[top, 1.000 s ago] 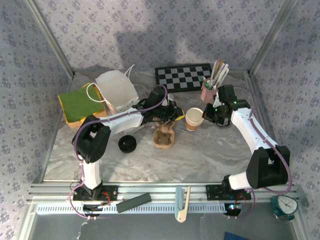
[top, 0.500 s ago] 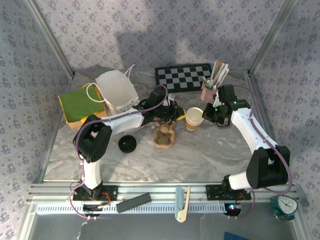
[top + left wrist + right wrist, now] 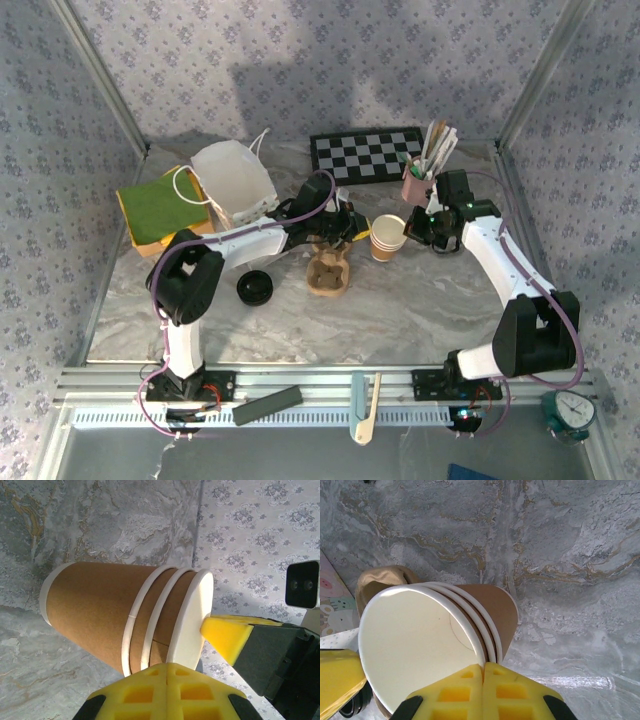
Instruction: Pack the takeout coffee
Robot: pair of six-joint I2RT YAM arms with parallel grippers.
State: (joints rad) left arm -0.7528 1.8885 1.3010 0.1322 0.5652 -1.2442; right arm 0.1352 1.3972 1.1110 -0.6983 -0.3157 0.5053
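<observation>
A stack of three tan kraft takeout coffee cups with white rims stands open-topped on the marble table, right of the middle. My left gripper is shut against the stack's left side, its yellow tips just under the top cup's rim. From the right, my right gripper is shut too, its tips meeting the top rim. That gripper's yellow finger touches the rim's upper face. I cannot tell whether either pinches the paper. A round black lid lies loose, left of the stack.
A brown moulded-pulp cup tray sits just left of the stack. A pink cup of wooden stirrers and a checkerboard stand behind. A white bag and a green-and-yellow pad are at back left.
</observation>
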